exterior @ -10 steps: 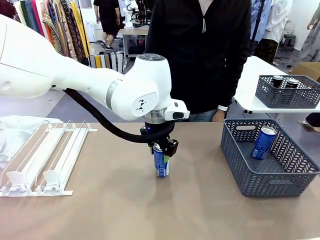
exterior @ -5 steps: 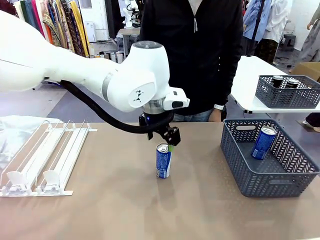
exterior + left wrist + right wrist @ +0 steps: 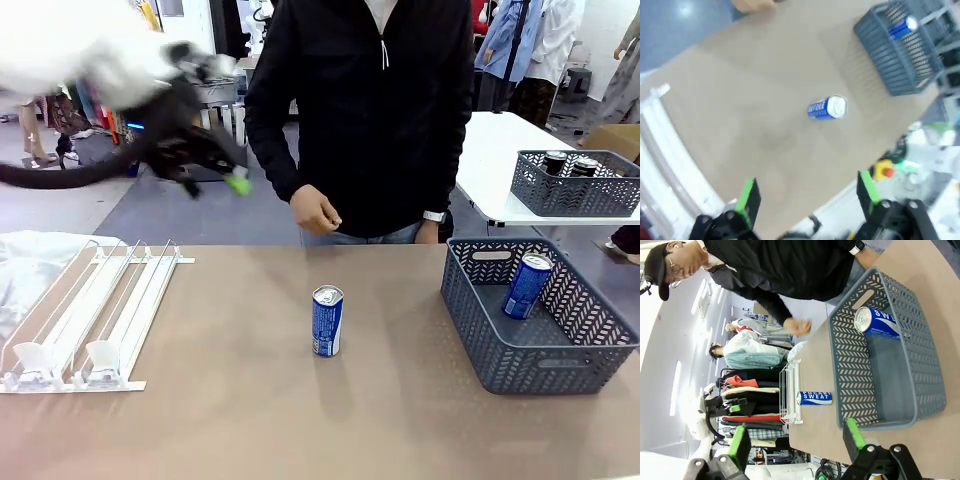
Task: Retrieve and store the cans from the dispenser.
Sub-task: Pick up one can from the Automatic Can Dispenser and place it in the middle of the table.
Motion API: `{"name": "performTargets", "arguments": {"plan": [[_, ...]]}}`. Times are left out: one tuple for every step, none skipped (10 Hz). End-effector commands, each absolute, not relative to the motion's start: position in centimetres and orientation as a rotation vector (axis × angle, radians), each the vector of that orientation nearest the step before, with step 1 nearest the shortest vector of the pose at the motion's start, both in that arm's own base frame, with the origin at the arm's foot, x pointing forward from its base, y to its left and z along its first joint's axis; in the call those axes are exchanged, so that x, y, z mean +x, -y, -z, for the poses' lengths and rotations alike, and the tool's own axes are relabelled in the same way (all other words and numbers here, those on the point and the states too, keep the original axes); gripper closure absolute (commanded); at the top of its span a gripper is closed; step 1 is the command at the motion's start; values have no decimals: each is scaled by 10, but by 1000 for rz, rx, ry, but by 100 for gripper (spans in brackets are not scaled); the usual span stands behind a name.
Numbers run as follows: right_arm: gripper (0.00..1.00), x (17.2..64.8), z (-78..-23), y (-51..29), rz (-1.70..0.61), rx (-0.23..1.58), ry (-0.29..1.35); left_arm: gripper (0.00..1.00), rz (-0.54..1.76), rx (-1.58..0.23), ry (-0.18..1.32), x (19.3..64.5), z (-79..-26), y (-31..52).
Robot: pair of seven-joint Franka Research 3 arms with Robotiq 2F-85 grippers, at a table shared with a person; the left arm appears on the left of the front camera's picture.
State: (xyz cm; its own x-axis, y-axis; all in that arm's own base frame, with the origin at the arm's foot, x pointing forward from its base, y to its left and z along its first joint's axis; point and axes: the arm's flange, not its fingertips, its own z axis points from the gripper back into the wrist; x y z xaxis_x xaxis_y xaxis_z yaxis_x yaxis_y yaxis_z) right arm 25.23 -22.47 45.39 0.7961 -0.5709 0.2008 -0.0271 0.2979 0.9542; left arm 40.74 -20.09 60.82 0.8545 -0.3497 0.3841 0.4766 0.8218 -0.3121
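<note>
A blue can [image 3: 327, 320] stands upright and free in the middle of the table, also seen as can [image 3: 827, 107] and can [image 3: 814, 398]. My left gripper [image 3: 215, 183] is blurred, high at the upper left, far from the can. Its wrist view shows the left gripper [image 3: 805, 195] open with nothing between the green pads [image 3: 746, 197]. The white dispenser [image 3: 90, 320] lies at the table's left with no cans in its lanes. A second blue can [image 3: 527, 285] leans inside the grey basket [image 3: 560, 365]. My right gripper [image 3: 796, 440] hangs open and empty beyond the basket [image 3: 855, 370].
A person in a black top stands at the far side, one hand [image 3: 318, 212] held above the table edge. A smaller basket [image 3: 577, 195] with dark cans sits on a white table at the back right. A clear plastic bag [image 3: 30, 255] lies behind the dispenser.
My left gripper opened, let go of the blue can, then rose and swung away to the upper left. The can stays upright. The person's hand has come into view.
</note>
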Motion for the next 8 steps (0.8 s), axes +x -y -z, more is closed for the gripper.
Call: {"name": "performTargets", "arguments": {"plan": [[0,253,-457,224,390,1243,586,0,233,-605,370,389,-596,97],[0,253,-457,224,390,1243,586,0,76,-679,422,381,-593,50],[0,253,-457,224,390,1243,586,0,-52,-727,441,371,-586,6],[0,253,-457,224,390,1243,586,0,-119,-818,422,362,-574,-41],[0,253,-457,224,390,1243,586,0,-192,-858,405,353,-560,-74],[0,253,-457,224,390,1243,586,0,-261,-908,425,342,-545,-97],[0,253,-457,224,390,1243,586,0,-278,-899,420,336,-533,-106],[0,253,-457,224,390,1243,586,0,-234,-842,398,346,-553,-99]]}}
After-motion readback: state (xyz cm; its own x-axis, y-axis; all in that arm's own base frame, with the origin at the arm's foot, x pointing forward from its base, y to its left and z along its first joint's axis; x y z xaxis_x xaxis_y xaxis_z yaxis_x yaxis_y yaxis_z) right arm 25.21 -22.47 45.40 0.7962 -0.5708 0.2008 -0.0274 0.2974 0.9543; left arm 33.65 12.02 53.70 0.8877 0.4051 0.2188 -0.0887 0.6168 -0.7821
